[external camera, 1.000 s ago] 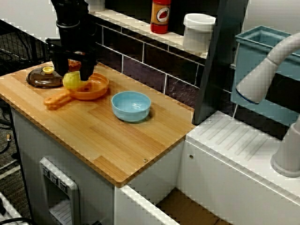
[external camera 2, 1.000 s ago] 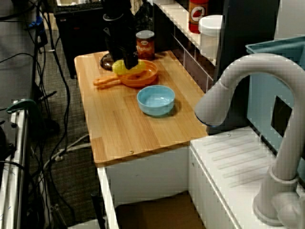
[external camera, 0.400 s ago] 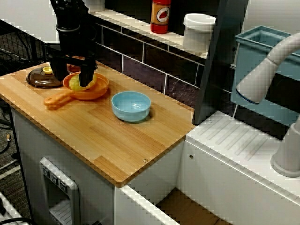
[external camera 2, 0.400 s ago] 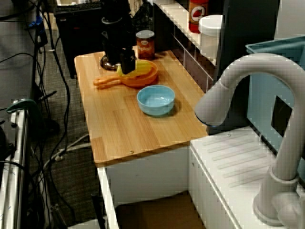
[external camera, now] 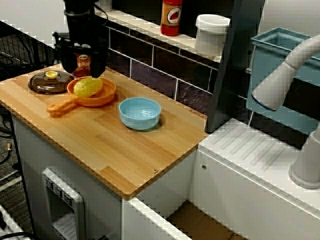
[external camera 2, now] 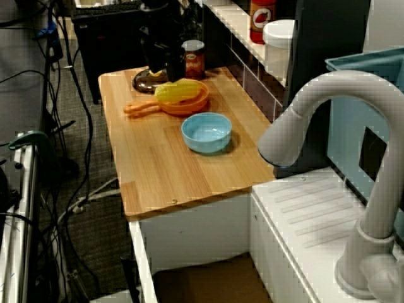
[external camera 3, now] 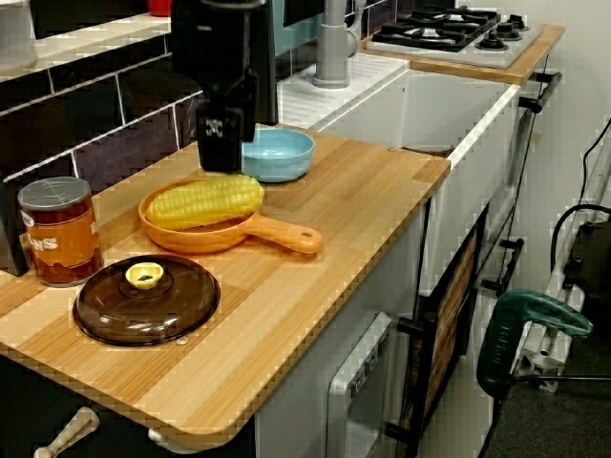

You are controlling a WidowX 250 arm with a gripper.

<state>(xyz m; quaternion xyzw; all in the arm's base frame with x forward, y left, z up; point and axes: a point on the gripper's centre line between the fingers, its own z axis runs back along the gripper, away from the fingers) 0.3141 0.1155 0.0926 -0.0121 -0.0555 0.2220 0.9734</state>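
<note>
View facing the tiled wall. The black robot hand (external camera: 81, 70) hangs above the tabletop (external camera: 110, 145), fingers spread and nothing between them; we see the brown-labelled tin can (external camera: 82, 64) through the gap. Directly below the hand, and apart from it, the yellow corn cob (external camera: 88, 86) lies in the orange plastic frying pan (external camera: 106, 95). A light blue bowl (external camera: 140, 112) sits near the hand on its sink side, and a brown lid with a yellow knob (external camera: 47, 82) on the opposite side.

Judgement: the corn rests in the pan, free of the fingers, so the setting-down reads as done. Nothing looks left for the corn itself. The hand sits low over the pan, not clear of it.

View from over the faucet. The hand (external camera 2: 165, 63) is mostly dark against a dark background, so we cannot read the finger gap here. This view does show the corn (external camera 2: 178, 91) overhanging the pan rim (external camera 2: 189, 108) on the side away from the wall.

View from the lid end. The hand (external camera 3: 220, 157) shows edge-on, so its spread cannot be judged. This view shows the corn (external camera 3: 205, 200) lying lengthwise across the pan (external camera 3: 191, 239), with no clear gap under the fingertips. It also shows the lid (external camera 3: 145, 301) flat on the tabletop, apart from the pan.
</note>
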